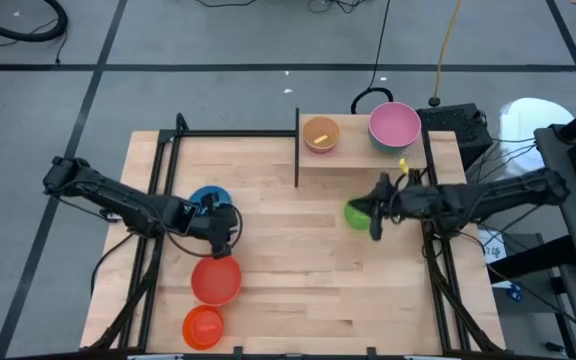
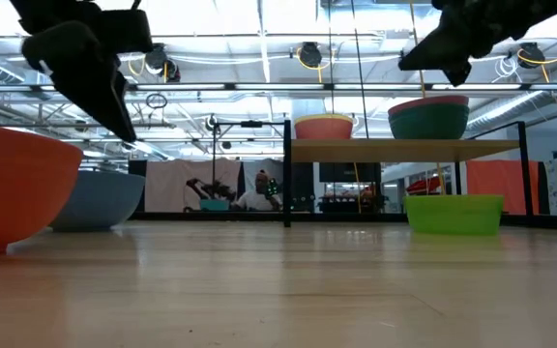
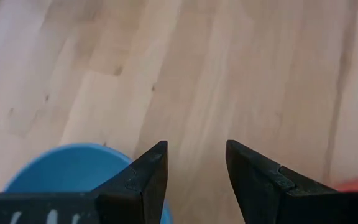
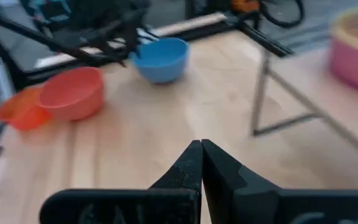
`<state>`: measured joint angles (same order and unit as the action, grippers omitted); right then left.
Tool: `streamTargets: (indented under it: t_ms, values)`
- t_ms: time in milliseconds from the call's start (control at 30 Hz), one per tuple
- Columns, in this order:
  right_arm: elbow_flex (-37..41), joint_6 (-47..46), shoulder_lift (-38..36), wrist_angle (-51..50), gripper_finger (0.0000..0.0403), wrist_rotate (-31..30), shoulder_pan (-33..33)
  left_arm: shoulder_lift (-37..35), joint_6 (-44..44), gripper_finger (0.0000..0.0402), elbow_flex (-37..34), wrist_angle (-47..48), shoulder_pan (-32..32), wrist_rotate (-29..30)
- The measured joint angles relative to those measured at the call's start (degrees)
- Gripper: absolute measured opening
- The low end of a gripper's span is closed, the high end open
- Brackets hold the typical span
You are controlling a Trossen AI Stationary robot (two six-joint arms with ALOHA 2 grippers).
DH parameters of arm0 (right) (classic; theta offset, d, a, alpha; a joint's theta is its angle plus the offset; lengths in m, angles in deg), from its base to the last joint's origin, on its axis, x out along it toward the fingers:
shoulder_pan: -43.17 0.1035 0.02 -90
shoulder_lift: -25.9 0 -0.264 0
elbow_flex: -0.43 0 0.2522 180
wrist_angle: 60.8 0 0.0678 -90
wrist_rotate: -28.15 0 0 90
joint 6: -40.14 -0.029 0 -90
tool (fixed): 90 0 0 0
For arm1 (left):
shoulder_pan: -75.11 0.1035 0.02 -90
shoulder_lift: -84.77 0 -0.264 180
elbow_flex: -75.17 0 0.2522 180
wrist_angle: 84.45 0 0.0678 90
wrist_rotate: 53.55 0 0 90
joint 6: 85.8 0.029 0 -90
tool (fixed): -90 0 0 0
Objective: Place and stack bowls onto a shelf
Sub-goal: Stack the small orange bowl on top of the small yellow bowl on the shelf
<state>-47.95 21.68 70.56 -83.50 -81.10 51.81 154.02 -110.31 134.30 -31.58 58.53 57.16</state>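
On table four bowls; left gripper parted, right gripper closed, both empty.

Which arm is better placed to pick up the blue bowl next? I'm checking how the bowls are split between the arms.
Probably left. The left tool hovers open right beside the blue bowl, while the right tool is shut, across the table by the green bowl.

Place: robotics lab or workshop
Evidence: taped grey floor, loose cables, exposed ceiling lights, black-framed tabletop
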Motion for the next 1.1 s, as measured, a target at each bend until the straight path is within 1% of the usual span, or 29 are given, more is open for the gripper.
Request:
streamTargets:
  t_ms: [67, 200, 300, 433, 467, 600, 700, 767, 833, 900, 1033, 1100]
  values:
    - [2.01, -0.36, 1.90, 4.46, 0.0000, -1.75, 3.22, 0.00, 0.11, 0.0168, 0.00, 0.50, -0.83, -0.75]
    - [4.50, -0.35, 6.41, 10.28, 0.0000, -6.40, 9.29, 0.00, 1.52, 0.0168, 0.00, 0.69, -2.79, -5.52]
    - [4.73, 0.51, 10.23, 13.01, 0.0000, -9.29, 13.21, -0.18, 1.41, 0.0168, 0.60, 2.14, -5.13, -6.08]
    - [4.73, 2.97, 15.09, 18.51, 0.0000, -12.53, 17.27, -0.37, 1.31, 0.0168, 3.63, 5.35, -9.48, -5.47]
    - [4.73, 3.68, 16.16, 20.03, 0.0000, -12.57, 18.04, -0.37, 1.33, 0.0168, 4.39, 6.48, -10.81, -5.49]
    - [4.73, 5.42, 20.18, 25.44, 0.0000, -12.71, 20.05, -0.36, 3.09, 0.0168, 7.29, 8.38, -17.45, -5.57]
    - [4.73, 5.86, 23.19, 28.22, 0.0000, -12.70, 21.08, -0.31, 6.93, 0.0168, 8.63, 8.66, -23.26, -5.80]
    - [4.73, 5.88, 25.12, 30.15, 0.0000, -12.70, 21.37, -0.31, 10.08, 0.0168, 9.37, 7.55, -26.84, -5.82]
    - [4.73, 6.03, 26.86, 31.66, 0.0000, -12.71, 21.49, 0.26, 13.10, 0.0168, 10.52, 4.37, -30.10, -5.80]
    - [4.73, 6.12, 28.23, 33.70, 0.0000, -12.72, 21.49, 2.10, 15.17, 0.0168, 12.38, 1.44, -31.99, -5.94]
    - [4.73, 6.13, 29.93, 38.20, 0.0000, -12.78, 21.49, 6.64, 15.82, 0.0168, 15.33, 2.26, -35.21, -5.76]
    - [4.73, 5.96, 30.83, 40.47, 0.0000, -13.96, 21.66, 9.06, 15.83, 0.0168, 16.29, 2.35, -36.66, -7.03]
